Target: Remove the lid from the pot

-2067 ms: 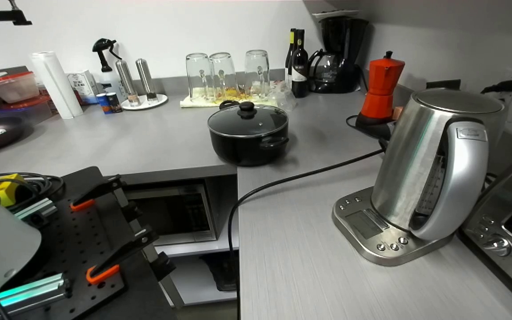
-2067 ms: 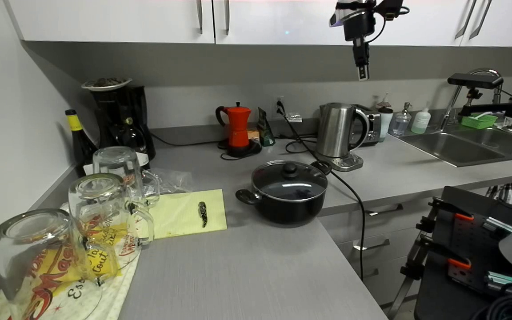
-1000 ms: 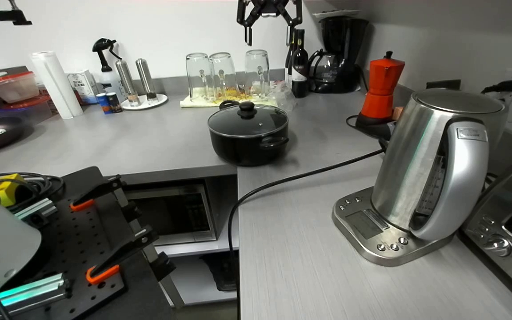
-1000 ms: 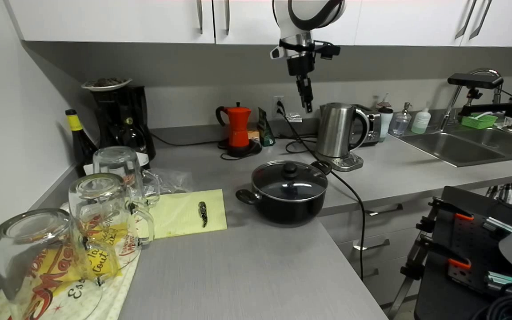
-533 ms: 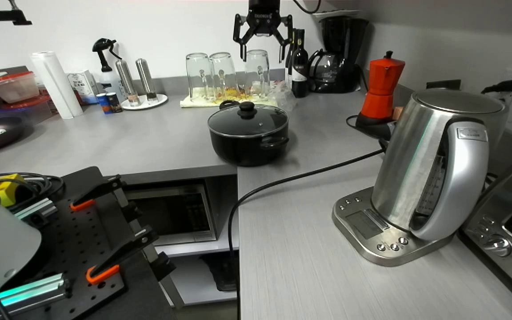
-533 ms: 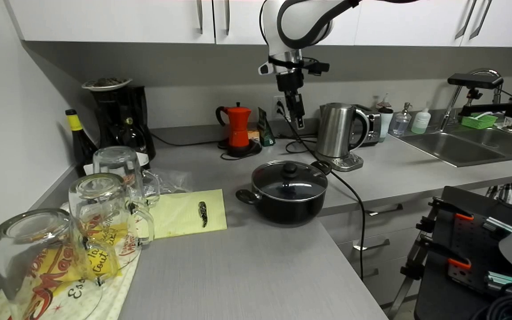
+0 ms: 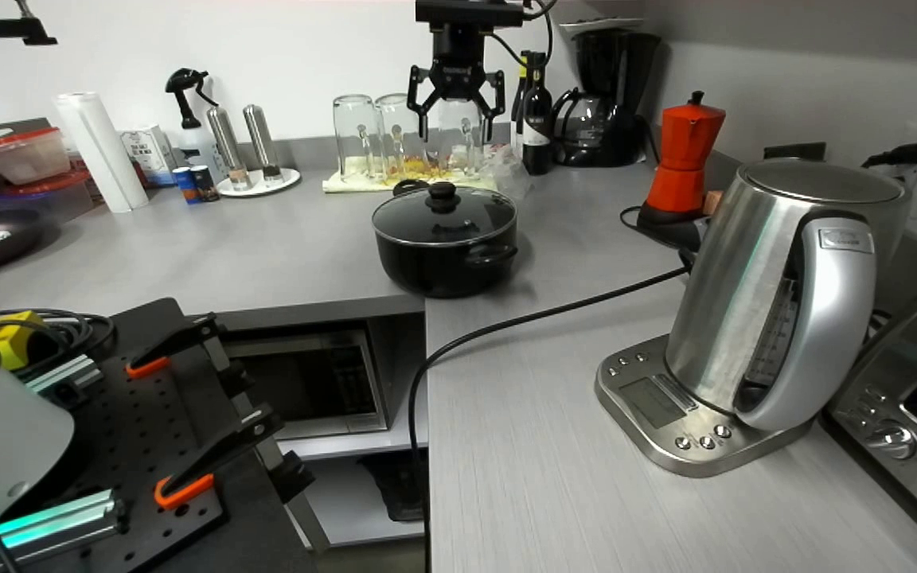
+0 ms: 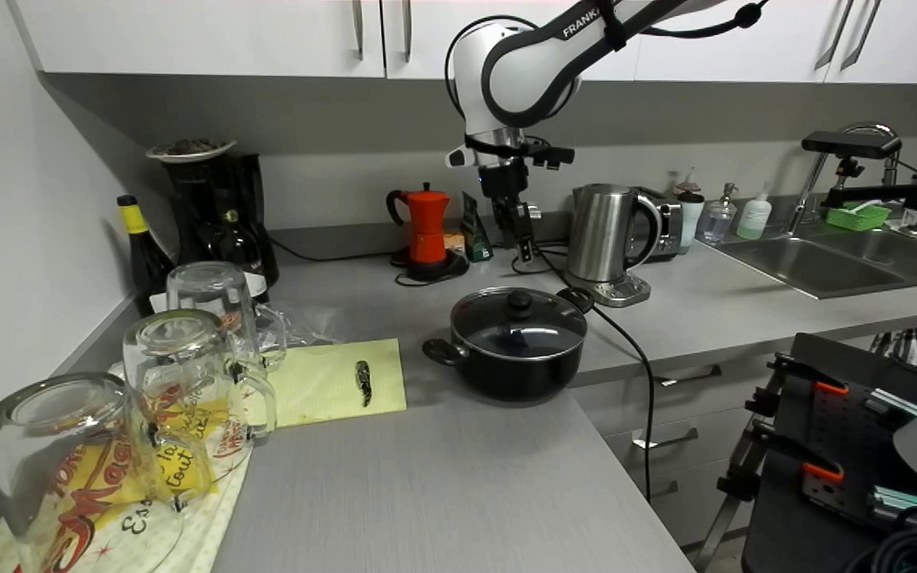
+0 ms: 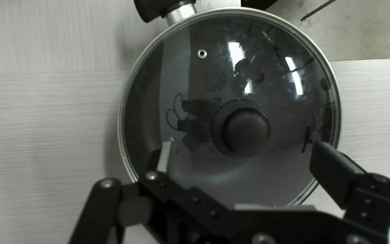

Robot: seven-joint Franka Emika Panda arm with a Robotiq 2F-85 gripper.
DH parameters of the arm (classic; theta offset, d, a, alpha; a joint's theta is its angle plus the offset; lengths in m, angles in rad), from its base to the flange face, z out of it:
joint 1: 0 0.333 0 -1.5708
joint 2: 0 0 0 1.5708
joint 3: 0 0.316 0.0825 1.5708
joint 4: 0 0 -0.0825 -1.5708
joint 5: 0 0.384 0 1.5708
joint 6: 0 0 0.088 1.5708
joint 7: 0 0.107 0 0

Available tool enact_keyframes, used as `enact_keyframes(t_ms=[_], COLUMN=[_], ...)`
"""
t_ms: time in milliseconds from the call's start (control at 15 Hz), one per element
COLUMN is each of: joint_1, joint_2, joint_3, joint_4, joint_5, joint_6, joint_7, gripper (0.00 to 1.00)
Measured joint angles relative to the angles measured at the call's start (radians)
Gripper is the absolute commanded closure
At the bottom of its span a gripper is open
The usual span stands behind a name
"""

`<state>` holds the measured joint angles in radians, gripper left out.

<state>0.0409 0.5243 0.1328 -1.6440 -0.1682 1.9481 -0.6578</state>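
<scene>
The black pot (image 7: 427, 272) stands on the counter corner in both exterior views (image 8: 524, 383). Its round dark glass lid (image 7: 411, 223) sits on top, with a metal rim and a black centre knob (image 8: 519, 303). In the wrist view the lid (image 9: 195, 169) fills the middle, with the knob (image 9: 247, 132) seen from above. My gripper (image 7: 456, 134) is open and empty, pointing down above the lid and apart from it; it also shows side-on in an exterior view (image 8: 524, 253). In the wrist view the knob appears between the spread fingers (image 9: 243, 145), slightly beyond the tips.
Upside-down glass mugs (image 8: 176, 382) stand by the wall on a cloth. A steel kettle (image 7: 725, 294), red moka pot (image 7: 683, 151), wine bottle (image 7: 536, 119) and coffee maker (image 8: 216, 207) stand around. A black cord (image 7: 506, 322) runs past the pot over the counter edge.
My open gripper has come into view from above and lowered toward the lid. In the view with the sink it has also moved left. The pot and lid have not moved.
</scene>
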Motion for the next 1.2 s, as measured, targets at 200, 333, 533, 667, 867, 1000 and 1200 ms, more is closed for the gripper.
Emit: enact_keyframes(t_ms=[200,333,533,667,867,1000,1200], joint_1=[0.002,0.001,-0.001,-0.002,-0.002,-0.002,-0.002], joint_2=[0.027,0.045,0.069,0.081,0.092,0.097,0.103], joint_3=[0.007,0.008,0.008,0.010,0.012,0.013,0.013], joint_4=[-0.003,-0.003,-0.003,-0.004,-0.005,-0.008,-0.019], joint_5=[0.000,0.001,0.003,0.004,0.005,0.006,0.007], joint_6=[0.022,0.032,0.040,0.046,0.055,0.063,0.086], joint_7=[-0.009,-0.013,-0.024,-0.032,-0.034,-0.034,-0.034], gripper=[0.00,0.00,0.00,0.00,0.00,0.00,0.00])
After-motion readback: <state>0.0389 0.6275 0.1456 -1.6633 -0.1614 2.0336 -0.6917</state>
